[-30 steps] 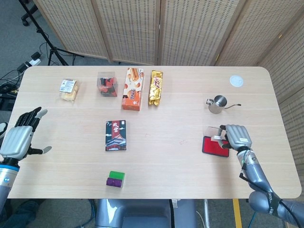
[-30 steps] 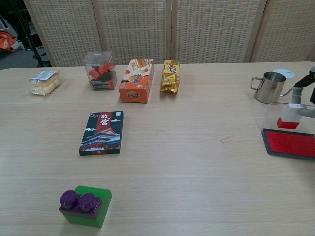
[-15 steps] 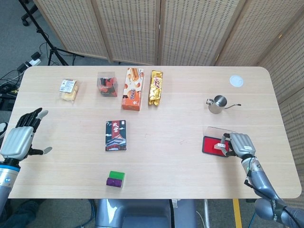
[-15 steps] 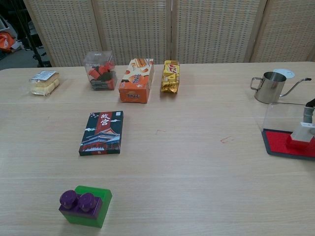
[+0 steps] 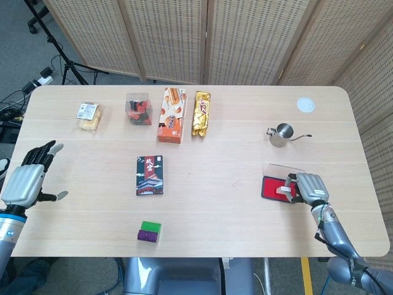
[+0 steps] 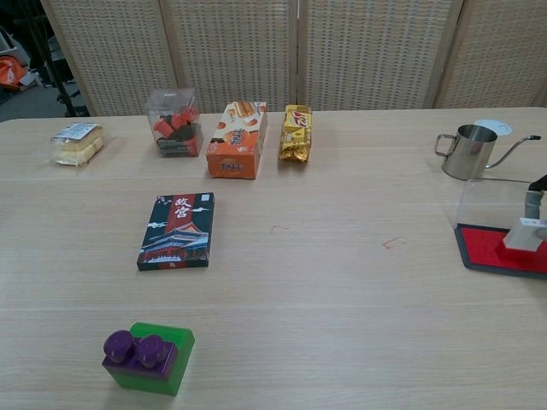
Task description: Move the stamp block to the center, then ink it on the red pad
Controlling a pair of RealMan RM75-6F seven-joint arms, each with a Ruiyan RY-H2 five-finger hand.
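Observation:
The small white stamp block (image 5: pixel 282 192) (image 6: pixel 522 235) stands on the red pad (image 5: pixel 270 187) (image 6: pixel 490 248) at the right side of the table. My right hand (image 5: pixel 309 187) holds the block between its fingertips, resting over the pad's right part. In the chest view only a fingertip (image 6: pixel 535 202) shows at the frame's right edge, above the block. The pad's clear lid (image 5: pixel 284 168) (image 6: pixel 489 202) stands up behind it. My left hand (image 5: pixel 27 177) hovers at the table's left edge, fingers spread and holding nothing.
A steel pitcher (image 5: pixel 281 134) stands behind the pad, a white disc (image 5: pixel 305 104) further back. A dark printed box (image 5: pixel 150 175) lies left of centre, a green and purple brick (image 5: pixel 149 232) near the front edge. Snack packs (image 5: pixel 172 114) line the back.
My right hand has carried the stamp block from the pad's back edge toward me and down onto the red surface. Over the last half second it barely moves. The left hand stays put.

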